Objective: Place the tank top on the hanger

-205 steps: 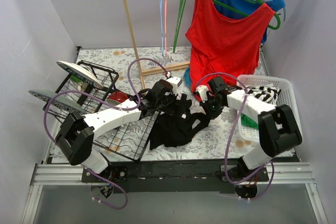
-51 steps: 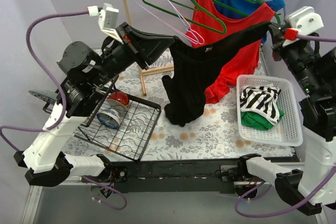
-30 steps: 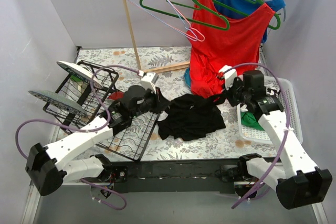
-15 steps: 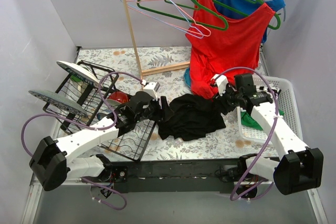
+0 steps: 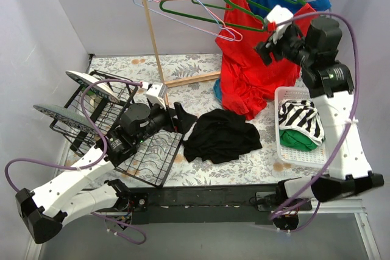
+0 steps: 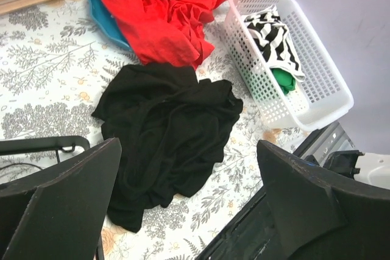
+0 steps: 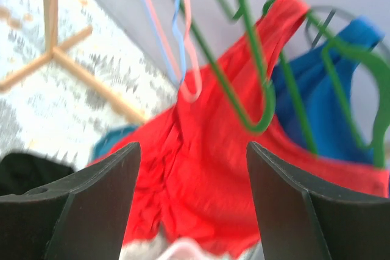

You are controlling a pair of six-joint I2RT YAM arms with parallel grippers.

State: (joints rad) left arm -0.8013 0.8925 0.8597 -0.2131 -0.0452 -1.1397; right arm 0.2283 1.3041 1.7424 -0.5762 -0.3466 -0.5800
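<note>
The black tank top [image 5: 222, 136] lies crumpled on the floral table and nothing holds it. It also fills the middle of the left wrist view as a rumpled heap [image 6: 173, 123]. My left gripper [image 5: 183, 117] hovers well above the table just left of the tank top, open and empty [image 6: 189, 147]. The empty green hanger [image 5: 237, 5] hangs from the rack at the back. My right gripper [image 5: 271, 39] is raised high beside the hanger's right end, open with nothing between its fingers [image 7: 194, 147]. In the right wrist view the green hanger's bend [image 7: 259, 127] shows ahead, somewhat blurred.
A red top [image 5: 262, 59] hangs on another green hanger over a blue garment [image 5: 277, 1]. Thin pink and blue hangers [image 5: 183, 15] hang by the wooden post [image 5: 149, 22]. A white basket [image 5: 311, 150] holds a striped garment [image 5: 301, 117]. A wire dish rack [image 5: 146, 159] stands left.
Both grippers opened and let go of the tank top, which now lies alone on the table. The right arm rose to the hangers. The left arm drew back to the left.
</note>
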